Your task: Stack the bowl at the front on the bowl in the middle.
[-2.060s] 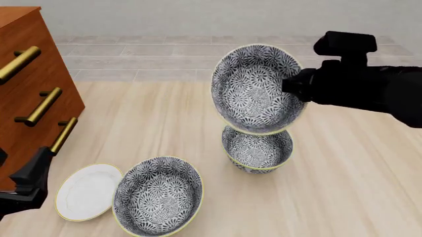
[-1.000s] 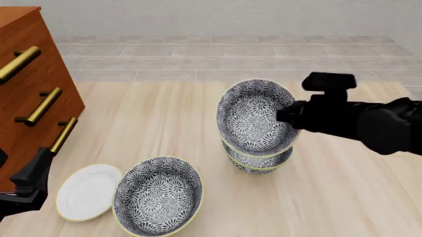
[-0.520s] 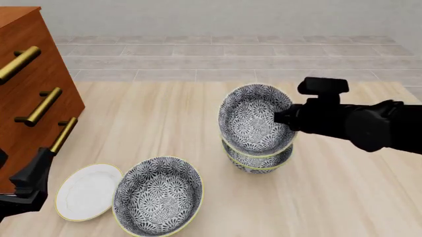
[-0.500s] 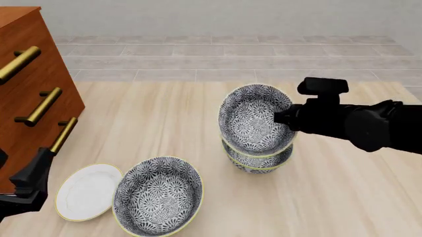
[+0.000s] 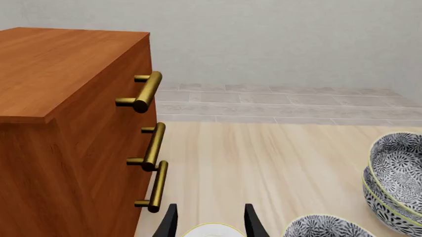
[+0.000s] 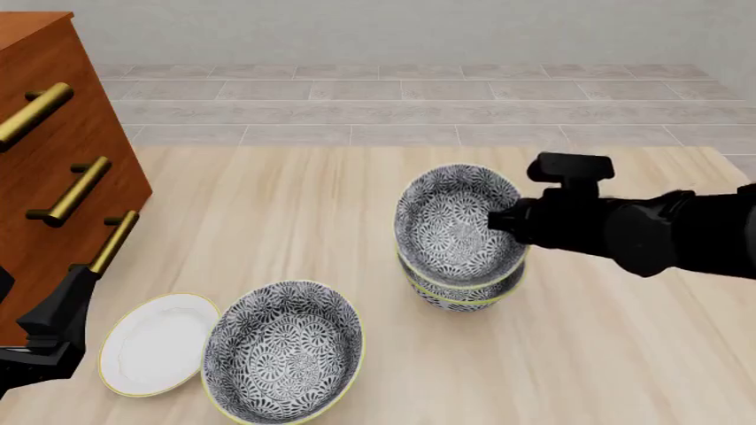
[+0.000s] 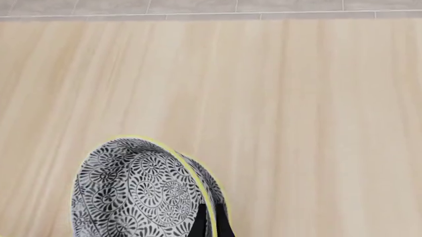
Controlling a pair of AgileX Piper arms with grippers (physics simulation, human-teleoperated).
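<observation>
From the front view I find the right gripper (image 6: 501,221) clamped on the right-hand rim of the bowl at the front (image 6: 459,223), right of frame centre. That bowl sits tilted inside the bowl in the middle (image 6: 463,288), only whose lower wall and yellow-green rim show beneath it. In the right wrist view I see both fingers (image 7: 199,223) pinching the rim of the bowl at the front (image 7: 135,192), one inside, one outside. The left gripper (image 5: 209,222) stands parted at the bottom of the left wrist view, holding nothing, beside the wooden drawer cabinet (image 6: 53,150). At lower left I note a white plate (image 6: 154,343) touching a wider patterned bowl (image 6: 283,351).
</observation>
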